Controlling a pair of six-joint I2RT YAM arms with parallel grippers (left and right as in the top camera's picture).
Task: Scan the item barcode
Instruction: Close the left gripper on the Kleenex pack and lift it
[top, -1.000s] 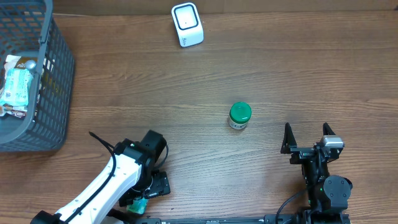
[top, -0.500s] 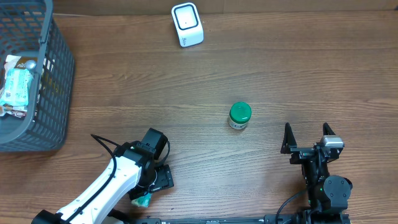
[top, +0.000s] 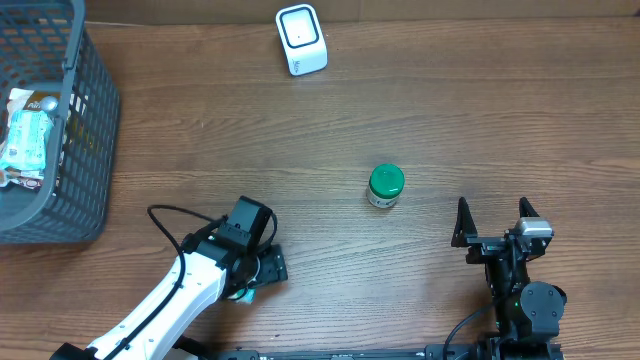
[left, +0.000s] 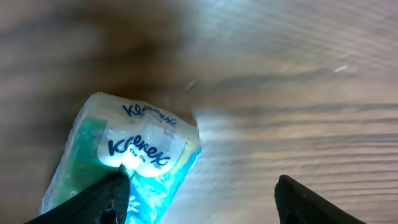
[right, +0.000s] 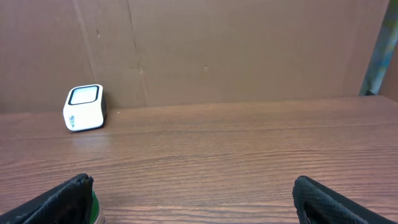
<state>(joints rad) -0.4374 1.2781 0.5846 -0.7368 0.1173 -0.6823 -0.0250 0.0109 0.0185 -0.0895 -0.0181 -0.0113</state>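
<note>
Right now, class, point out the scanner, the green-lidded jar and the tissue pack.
scanner (top: 301, 30), overhead view, top face
green-lidded jar (top: 386, 180), overhead view, lid centre
tissue pack (left: 134, 149), left wrist view, Kleenex label

In the overhead view the pack (top: 243, 294) is almost wholly hidden under the left gripper (top: 262, 270); at the left wrist it is blurred and cut off below. The jar (right: 95, 208) is cut off at the right wrist.

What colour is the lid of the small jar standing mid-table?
Green. The jar lid shows best in the overhead view.
</note>
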